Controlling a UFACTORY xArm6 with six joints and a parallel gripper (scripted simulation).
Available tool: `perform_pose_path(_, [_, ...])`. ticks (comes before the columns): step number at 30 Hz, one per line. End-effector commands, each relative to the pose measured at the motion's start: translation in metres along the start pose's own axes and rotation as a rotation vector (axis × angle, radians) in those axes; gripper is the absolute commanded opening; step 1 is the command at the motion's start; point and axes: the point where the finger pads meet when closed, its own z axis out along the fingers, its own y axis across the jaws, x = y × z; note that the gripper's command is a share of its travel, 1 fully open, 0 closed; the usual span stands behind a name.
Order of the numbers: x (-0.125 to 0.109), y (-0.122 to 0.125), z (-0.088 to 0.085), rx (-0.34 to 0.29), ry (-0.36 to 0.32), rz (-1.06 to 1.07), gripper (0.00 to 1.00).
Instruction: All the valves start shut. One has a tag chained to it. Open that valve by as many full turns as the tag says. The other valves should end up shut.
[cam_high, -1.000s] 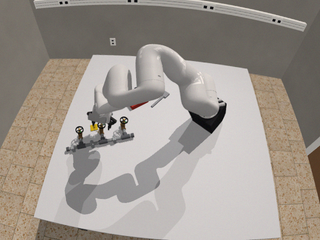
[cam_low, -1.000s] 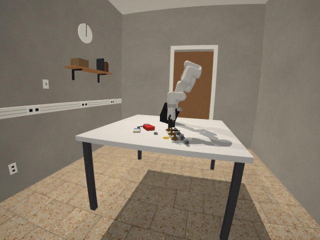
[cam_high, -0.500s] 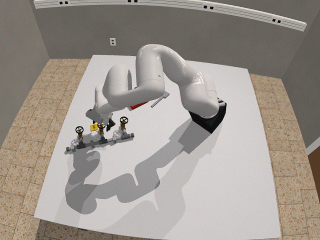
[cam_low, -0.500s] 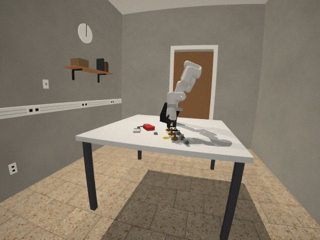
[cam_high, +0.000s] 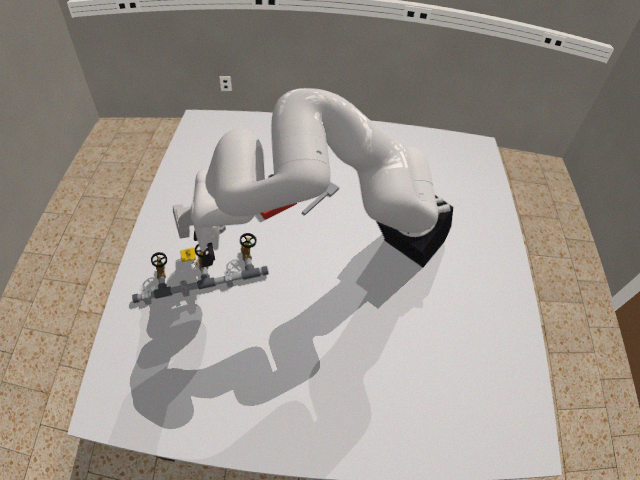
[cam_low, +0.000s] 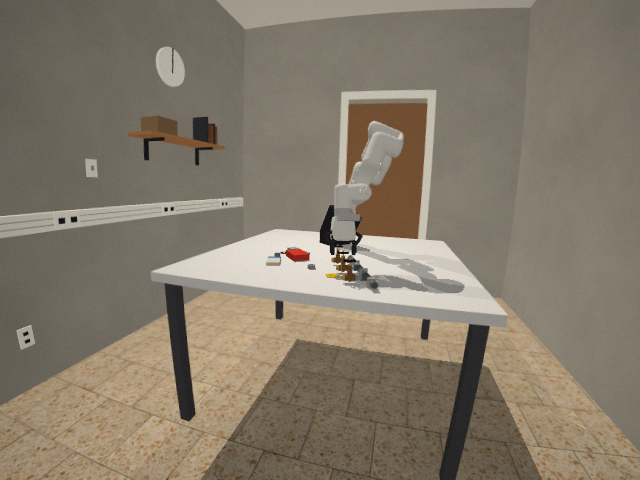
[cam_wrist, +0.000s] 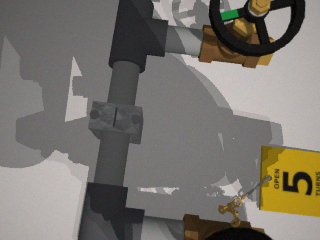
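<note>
Three brass valves with black handwheels stand on a grey pipe (cam_high: 199, 286): the left valve (cam_high: 156, 254), the middle valve (cam_high: 202, 254) and the right valve (cam_high: 252, 236). A yellow tag (cam_high: 187, 253) lies just left of the middle valve. In the wrist view the tag (cam_wrist: 291, 181) reads "OPEN 5 TURNS", and its chain (cam_wrist: 235, 205) runs to the valve at the bottom edge (cam_wrist: 231, 233). A neighbouring handwheel (cam_wrist: 256, 22) carries a green mark. My gripper (cam_high: 205, 253) stands open directly over the middle valve's handwheel, holding nothing. Its fingers are out of the wrist view.
A red box (cam_low: 297, 254), a white and blue item (cam_low: 273, 260) and a small grey piece (cam_low: 311, 266) lie on the table behind the valves. The arm's black base (cam_high: 416, 237) stands at the right. A grey bar (cam_high: 319, 198) lies under the arm.
</note>
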Motion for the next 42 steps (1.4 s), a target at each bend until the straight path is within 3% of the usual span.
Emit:
perform_pose_path(1, [0.0019, 0.0005, -0.0010, -0.005, -0.029, 0.277, 1.00])
perform_pose_path(11, [0.0019, 0.0005, -0.0010, -0.015, 0.005, 0.825, 1.00])
perform_pose_path(13, [0.0019, 0.0005, -0.0010, -0.015, 0.005, 0.825, 1.00])
perform_pose_path(14, [0.0019, 0.0005, -0.0010, -0.017, 0.007, 0.984, 1.00])
perform_pose_path(22, [0.0019, 0.0005, -0.0010, -0.018, 0.027, 1.357, 1.00])
perform_pose_path(28, [0.0019, 0.0005, -0.0010, -0.021, 0.024, 1.671, 1.00])
perform_pose_path(30, [0.0019, 0.0005, -0.0010, -0.021, 0.024, 1.671, 1.00])
perform_pose_path(31, [0.0019, 0.0005, -0.0010, -0.029, 0.004, 1.817, 1.00])
perform_pose_path(36, [0.0019, 0.0005, -0.0010, -0.051, -0.041, 1.975, 1.00])
perform_pose_path(42, [0.0019, 0.0005, -0.0010, -0.051, -0.041, 1.976, 1.00])
